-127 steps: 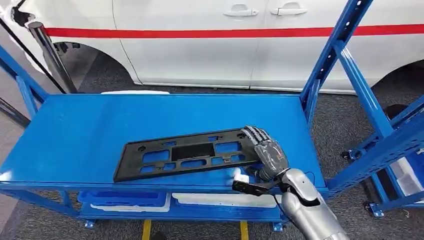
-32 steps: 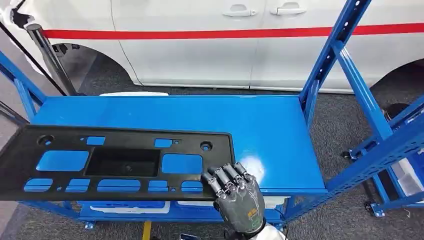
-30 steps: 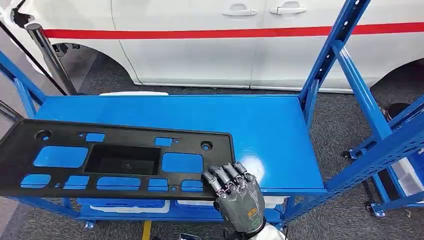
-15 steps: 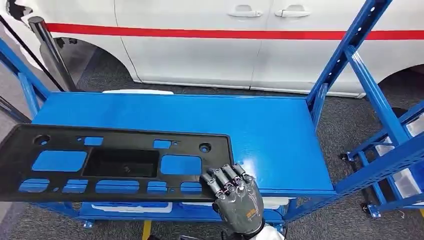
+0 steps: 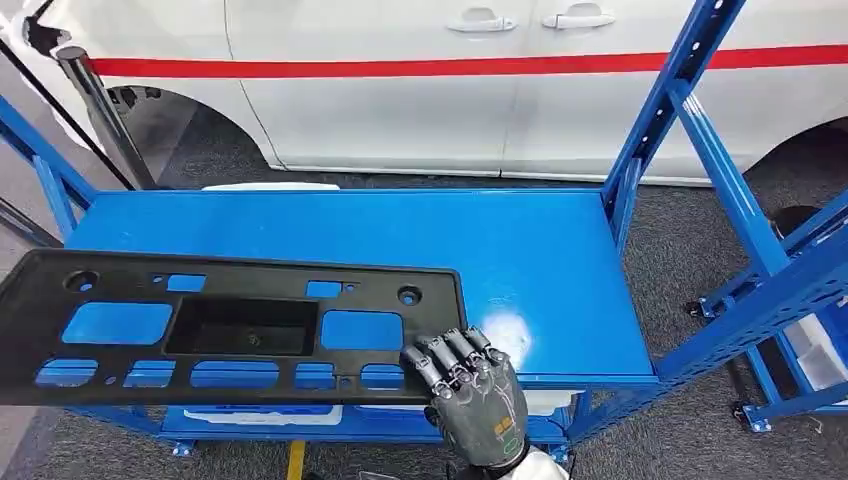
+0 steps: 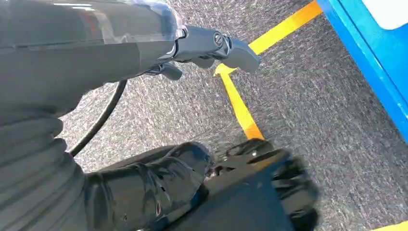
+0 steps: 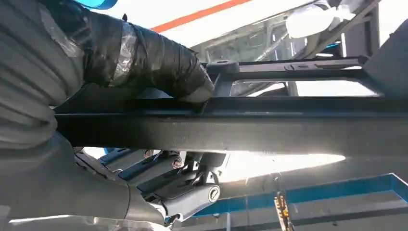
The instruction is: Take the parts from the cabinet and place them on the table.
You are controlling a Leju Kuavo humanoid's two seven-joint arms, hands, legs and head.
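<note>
Gripping the black panel [image 5: 230, 328] at its lower right corner, the right hand [image 5: 472, 395] holds it above the front edge of the blue shelf [image 5: 540, 260], low in the frame. The panel's long axis runs left to right, its far end reaching past the shelf's left edge; its face with cut-outs points up. Bare shelf surface lies open behind and to the right of it. The left hand [image 6: 211, 45] hangs over grey floor [image 6: 308, 96] with fingers loosely curled, holding nothing.

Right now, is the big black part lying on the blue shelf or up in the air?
Up in the air. The right hand grips the black part by one end, and it juts past the blue shelf's front edge.
</note>
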